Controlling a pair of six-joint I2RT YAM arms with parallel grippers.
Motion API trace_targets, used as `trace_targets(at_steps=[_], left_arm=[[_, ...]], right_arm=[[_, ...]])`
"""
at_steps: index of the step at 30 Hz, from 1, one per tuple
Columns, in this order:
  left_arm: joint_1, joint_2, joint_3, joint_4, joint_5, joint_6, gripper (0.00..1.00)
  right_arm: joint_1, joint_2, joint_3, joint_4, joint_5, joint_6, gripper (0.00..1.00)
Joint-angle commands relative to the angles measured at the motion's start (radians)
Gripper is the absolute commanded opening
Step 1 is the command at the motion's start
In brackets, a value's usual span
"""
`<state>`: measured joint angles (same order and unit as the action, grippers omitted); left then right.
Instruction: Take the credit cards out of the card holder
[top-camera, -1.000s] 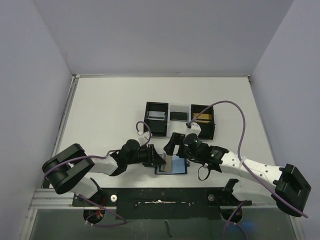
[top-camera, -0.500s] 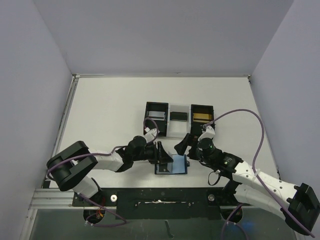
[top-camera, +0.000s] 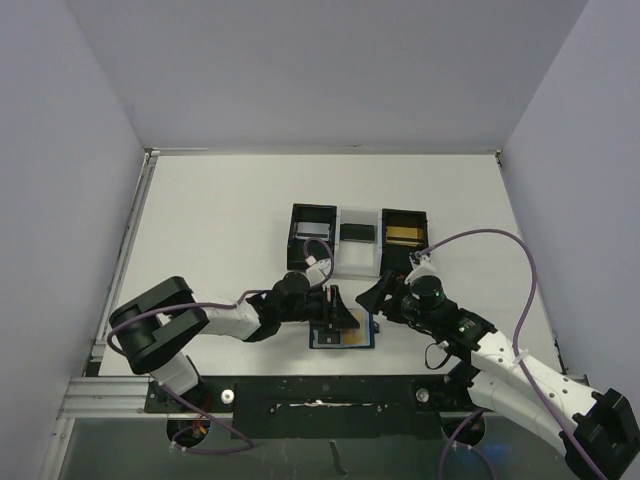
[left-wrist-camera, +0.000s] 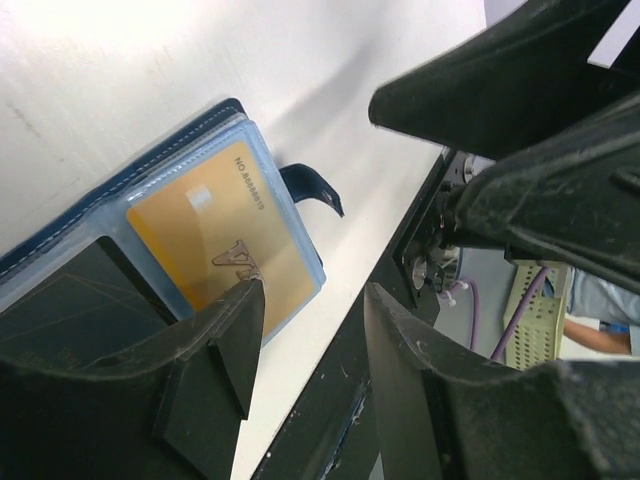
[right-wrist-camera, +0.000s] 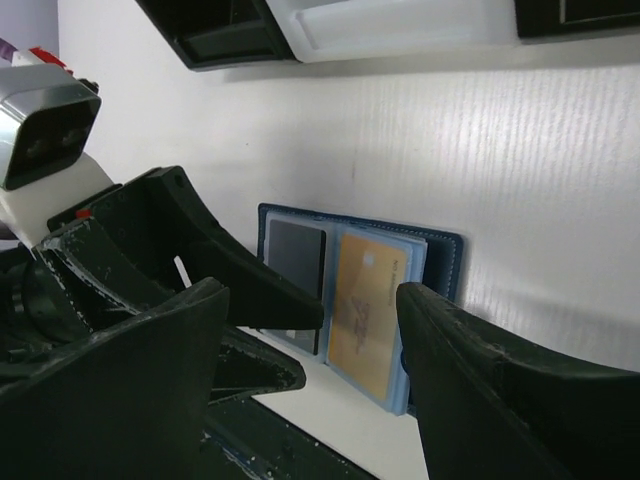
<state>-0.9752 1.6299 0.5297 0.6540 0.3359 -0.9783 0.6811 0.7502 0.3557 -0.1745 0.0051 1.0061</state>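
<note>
Moved in: left gripper (left-wrist-camera: 312, 310) now over card holder (right-wrist-camera: 443, 262)
Jaws spread, empty; right gripper (right-wrist-camera: 312, 300) (drawn just beside the holder) likewise spread; gold card (right-wrist-camera: 365, 305), dark card (right-wrist-camera: 297, 265) still pocketed; extraction pending

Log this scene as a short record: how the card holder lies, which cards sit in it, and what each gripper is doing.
card holder: spread open, flat on the table
gold card: in a clear pocket of the card holder
dark card: in the pocket next to the gold card
left gripper: open, low over the card holder, one fingertip at the gold card's edge, holding nothing
right gripper: open, above the card holder, holding nothing
</note>
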Motion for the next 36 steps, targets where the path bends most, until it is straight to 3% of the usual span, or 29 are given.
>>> trace_targets(at_steps=[1,6,14,25,31,36], left_arm=[[-0.001,-0.094,0.010,-0.069,-0.065,0.053,0.44],[0.001,-0.155,-0.007,-0.162,-0.164,0.064,0.44],[0.001,-0.135,0.005,-0.166,-0.169,0.055,0.43],[-0.010,0.023,0.138,-0.341,-0.162,0.118,0.32],[-0.012,0.033,0.169,-0.462,-0.240,0.110,0.31],[-0.013,0.006,0.108,-0.444,-0.276,0.075,0.33]], right_arm=[[-0.005,0.008,-0.011,0.100,-0.098,-0.009,0.66],[-0.004,0.090,-0.022,0.183,-0.175,-0.008,0.48],[0.001,0.261,-0.027,0.156,-0.155,-0.039,0.37],[-0.003,0.322,-0.128,0.127,-0.053,-0.005,0.33],[-0.002,0.281,-0.207,0.201,-0.065,0.045,0.33],[-0.003,0.273,-0.254,0.228,-0.070,0.066,0.34]])
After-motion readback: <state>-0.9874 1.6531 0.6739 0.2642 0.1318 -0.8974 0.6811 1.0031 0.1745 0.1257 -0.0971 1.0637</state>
